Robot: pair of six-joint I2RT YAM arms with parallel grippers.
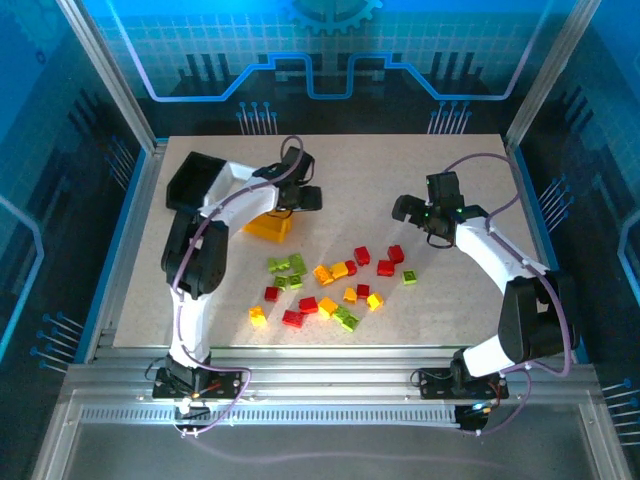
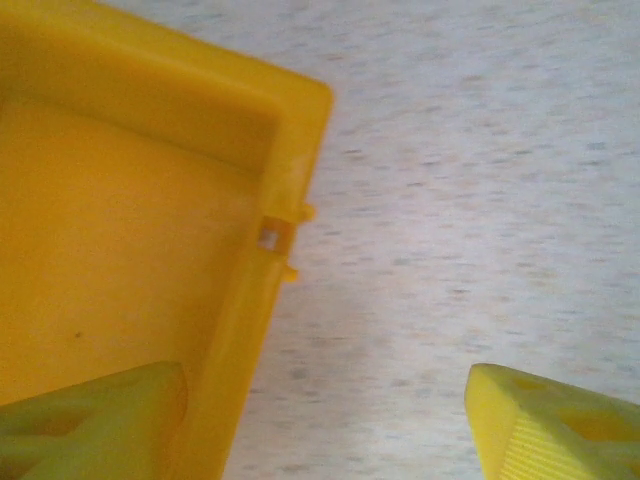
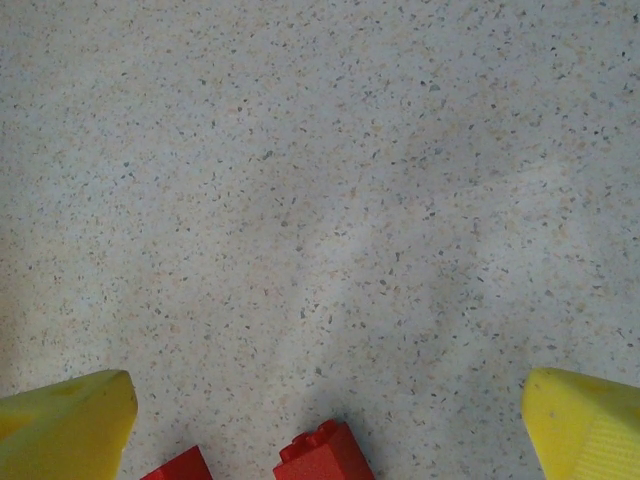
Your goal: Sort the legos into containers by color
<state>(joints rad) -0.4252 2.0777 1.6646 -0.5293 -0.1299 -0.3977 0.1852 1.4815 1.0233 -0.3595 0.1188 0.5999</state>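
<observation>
Over the right wall of the yellow bin [image 2: 120, 230], left gripper [image 2: 325, 385] spread wide, empty, one finger above the bin. Right gripper [image 3: 328, 395] spread wide, empty; two red bricks [image 3: 322, 455] lie between its fingers.

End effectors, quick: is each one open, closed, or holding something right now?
Left end effector: open, holding nothing, over the edge of the yellow bin.
Right end effector: open, holding nothing, near two red bricks.

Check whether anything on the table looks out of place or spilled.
Nothing looks damaged or spilled. The legos lie loose mid-table, unsorted. One oddity: the open left gripper straddles the wall of the yellow-orange bin, one finger over its bare inside, the other over the table.
</observation>
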